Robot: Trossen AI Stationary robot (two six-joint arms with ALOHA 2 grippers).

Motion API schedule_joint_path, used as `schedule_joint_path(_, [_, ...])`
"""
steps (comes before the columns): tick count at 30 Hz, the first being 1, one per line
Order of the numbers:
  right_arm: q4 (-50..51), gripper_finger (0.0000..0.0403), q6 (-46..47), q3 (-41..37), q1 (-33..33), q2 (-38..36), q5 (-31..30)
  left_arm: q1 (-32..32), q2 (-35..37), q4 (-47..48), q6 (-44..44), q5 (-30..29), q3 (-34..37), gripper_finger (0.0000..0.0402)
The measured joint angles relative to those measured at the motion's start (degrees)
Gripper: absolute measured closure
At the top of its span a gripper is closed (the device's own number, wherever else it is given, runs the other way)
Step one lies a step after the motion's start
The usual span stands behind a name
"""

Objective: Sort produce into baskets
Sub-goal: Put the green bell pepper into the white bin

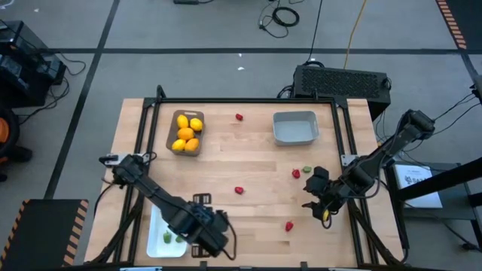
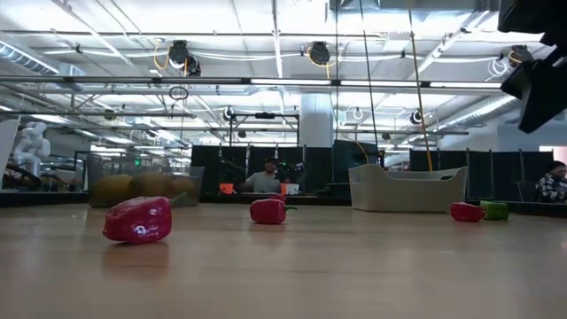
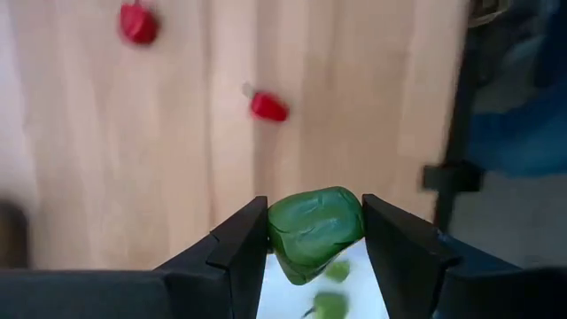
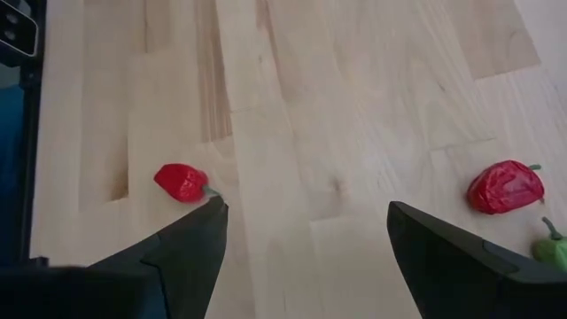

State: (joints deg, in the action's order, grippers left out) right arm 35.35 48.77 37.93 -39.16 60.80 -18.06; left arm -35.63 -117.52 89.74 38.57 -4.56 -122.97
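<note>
Left gripper [image 3: 310, 232]: jaws pinched on a small green leafy toy piece [image 3: 314, 225], held just to the right of the shallow white rectangular tray [image 1: 157, 235] at the near left corner of the pale wooden desk [image 1: 226, 165]. The left wrist view shows more green bits [image 3: 330, 303] already in that tray near the held piece, so I read this as the greens basket and the piece as held for release there. Held high, presumably to clear the rim.

Right gripper [image 4: 306, 235]: jaws spread wide, nothing between them, hovering over the right side of the desk. One small red berry-like piece [image 4: 182, 182] lies just beside one fingertip; a second red piece [image 4: 505, 186] and a green one [image 4: 554, 250] lie outside the other finger. My judgement: it is lining up on a red piece, but not yet centred on either.

Brown-grey tray [image 1: 172, 128], far left: holds the yellow and orange lemon-like fruits [image 1: 187, 132], apparently all of them. Light grey-blue tray [image 1: 295, 128], far right: looks empty, so likely meant for the reds. Four red pieces loose on the desk in the high view, plus the one green beside a red near the right arm.

Sorting roughly half done by my estimate.
</note>
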Motion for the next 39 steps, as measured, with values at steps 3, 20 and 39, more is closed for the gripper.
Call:
schedule_joint_path(3, [0.0, 0.0106, -0.2, 0.0, 0.0, 0.7, 0.1, -0.4, 2.6, 0.0, 3.6, -0.8, 4.9, 0.0224])
schedule_joint_path(20, [0.3, 0.0106, -0.4, 0.0, 0.0, 1.0, 0.2, -6.1, 13.6, -3.0, 23.6, 7.7, 37.5, 0.0218])
schedule_joint_path(39, [1.2, 0.0106, -3.1, 0.0, 0.1, 1.0, -3.5, -1.7, 13.6, -13.1, 20.6, 2.0, 39.5, 0.0132])
